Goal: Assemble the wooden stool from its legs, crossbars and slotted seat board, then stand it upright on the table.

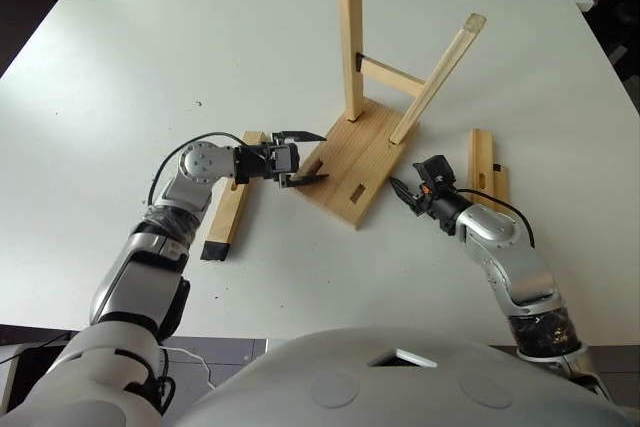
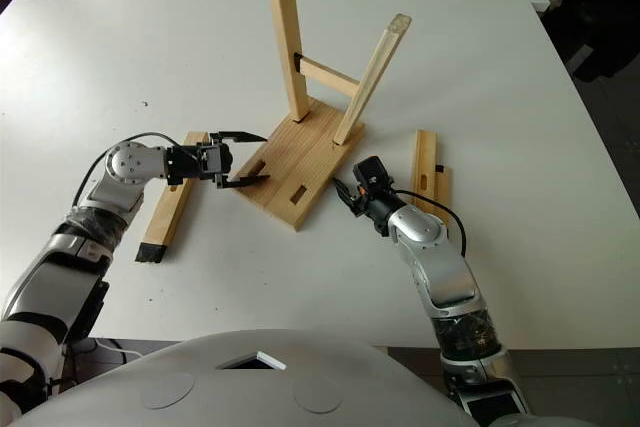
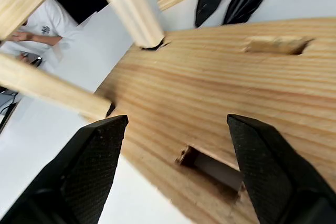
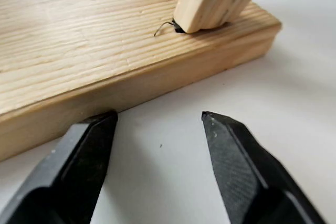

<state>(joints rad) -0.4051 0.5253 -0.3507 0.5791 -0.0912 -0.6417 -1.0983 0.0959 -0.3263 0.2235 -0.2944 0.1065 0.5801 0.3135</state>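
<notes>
Centrally, note the slotted seat board (image 1: 350,162) lying flat on the white table (image 1: 130,67). Plugged into its far slots: one leg (image 1: 350,42) standing upright and a second leg (image 1: 440,72) leaning outward to the right, with a crossbar (image 1: 392,74) joining the two. Toward the near end, two empty slots (image 1: 357,190). At the board's left edge, see the left gripper (image 1: 322,157) partly open, fingers (image 3: 94,161) on either side of one empty slot; contact with the wood impossible to judge. Just beside the right edge, low over the table, find the right gripper (image 1: 403,195), likewise partly open and holding nothing. Under the left arm, a loose leg (image 1: 232,202) flat on the table; right of the right gripper, another loose slotted piece (image 1: 483,162).
</notes>
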